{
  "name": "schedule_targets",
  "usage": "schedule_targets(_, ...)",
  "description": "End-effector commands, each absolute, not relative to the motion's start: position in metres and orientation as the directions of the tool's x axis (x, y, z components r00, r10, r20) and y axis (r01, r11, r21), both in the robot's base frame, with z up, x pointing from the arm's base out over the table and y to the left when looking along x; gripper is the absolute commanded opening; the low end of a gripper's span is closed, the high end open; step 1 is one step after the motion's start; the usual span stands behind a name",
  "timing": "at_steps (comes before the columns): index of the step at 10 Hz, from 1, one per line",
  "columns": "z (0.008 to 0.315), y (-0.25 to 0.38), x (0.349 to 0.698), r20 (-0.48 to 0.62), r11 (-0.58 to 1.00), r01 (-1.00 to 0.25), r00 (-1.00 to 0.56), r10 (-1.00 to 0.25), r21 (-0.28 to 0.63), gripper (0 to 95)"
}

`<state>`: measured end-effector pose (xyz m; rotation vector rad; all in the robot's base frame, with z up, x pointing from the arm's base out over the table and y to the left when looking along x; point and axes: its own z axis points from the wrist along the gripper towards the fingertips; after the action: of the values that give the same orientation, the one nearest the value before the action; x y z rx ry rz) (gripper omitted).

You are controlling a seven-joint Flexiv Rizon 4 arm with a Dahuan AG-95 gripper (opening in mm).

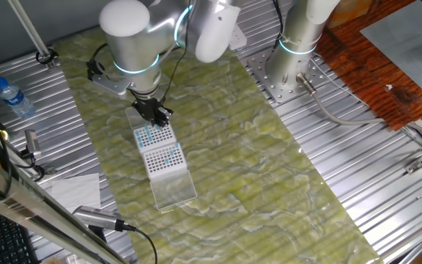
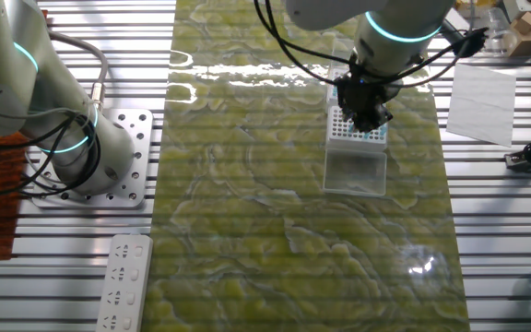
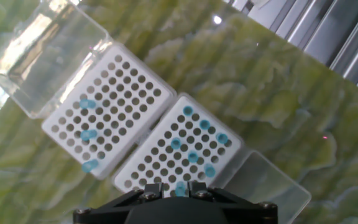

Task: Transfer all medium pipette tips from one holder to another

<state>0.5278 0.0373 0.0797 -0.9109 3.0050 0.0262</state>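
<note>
Light-blue medium pipette tips (image 3: 193,157) sit scattered in the white rack (image 3: 178,149) just ahead of our gripper (image 3: 174,188), with three more in the farther rack (image 3: 107,116) up and to the left, both racks with clear lids folded open. We hover low over the near rack, one blue tip showing right between our narrowly parted fingers, though we cannot tell whether it is gripped. We judge this a pick or placement; next calls for exact vertical alignment with one hole.
</note>
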Motion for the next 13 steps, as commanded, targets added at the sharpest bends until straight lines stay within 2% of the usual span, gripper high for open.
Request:
schedule_targets(1,0.078,0.037,0.529,-0.009,0.829,-0.559,-0.829,-0.559,0.016,19.0)
schedule_targets(2,0.075,0.036,0.529,-0.019,0.827,-0.561,-0.827,-0.561,0.012,19.0)
schedule_targets(3,0.074,0.036,0.529,-0.024,0.827,-0.563,-0.827,-0.562,0.01,0.0)
schedule_targets(7,0.076,0.034,0.528,-0.007,0.817,-0.576,-0.817,-0.576,0.013,0.0)
schedule_targets(10,0.11,0.028,0.524,0.055,0.815,-0.579,-0.813,-0.58,0.039,0.0)
schedule_targets(13,0.114,0.029,0.525,0.061,0.816,-0.577,-0.814,-0.578,0.041,0.0)
